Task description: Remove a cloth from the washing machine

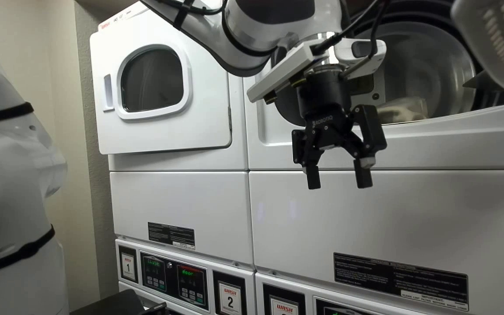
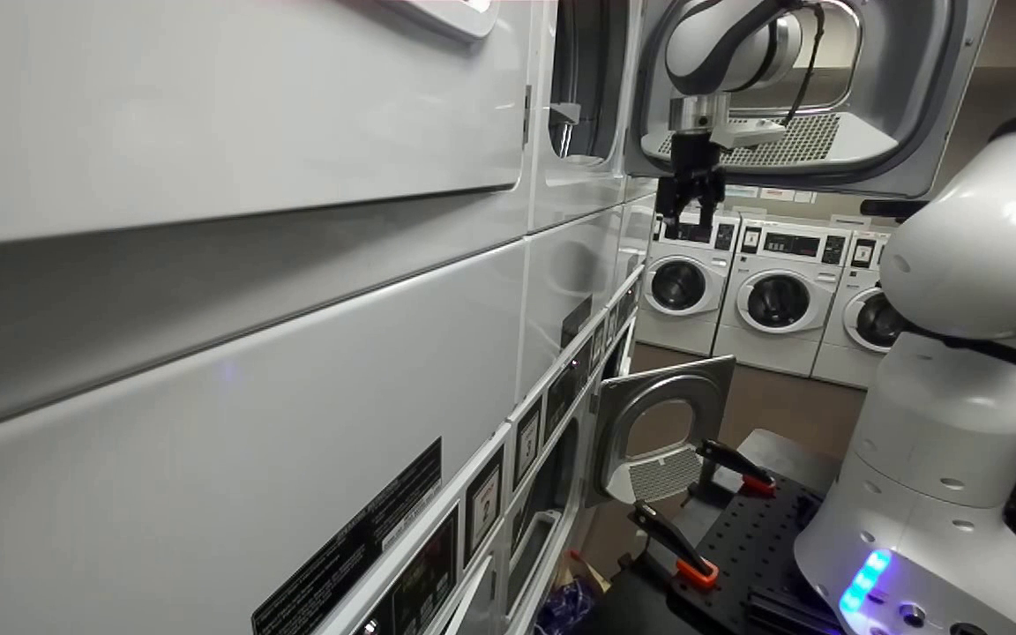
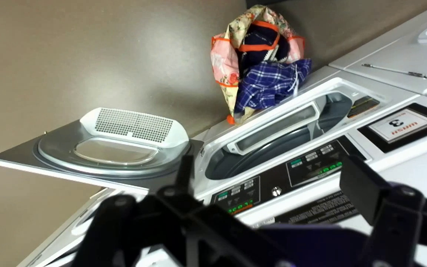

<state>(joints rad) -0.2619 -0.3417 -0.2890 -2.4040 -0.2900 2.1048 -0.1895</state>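
My gripper (image 1: pixel 338 177) is open and empty, pointing down in front of the white upper machine's front panel (image 1: pixel 409 197). It also shows in an exterior view (image 2: pixel 689 220) beside that machine, and its two spread fingers show in the wrist view (image 3: pixel 272 178). Behind the gripper, the upper machine's metal drum (image 1: pixel 444 65) is open to view. A pale cloth-like thing (image 1: pixel 405 109) lies low in the drum, partly hidden by the arm and the rim. In the wrist view, a lower machine's opening (image 3: pixel 265 148) lies below the gripper; no cloth shows in its visible part.
The upper machine's open door (image 2: pixel 914 150) stands out behind the arm. A lower door (image 3: pixel 113 148) is swung open. A floral bag (image 3: pixel 224 61) with a blue plaid cloth (image 3: pixel 269 83) over its edge sits on the floor. Orange-tipped clamps (image 2: pixel 693 569) are on the base plate (image 2: pixel 746 520).
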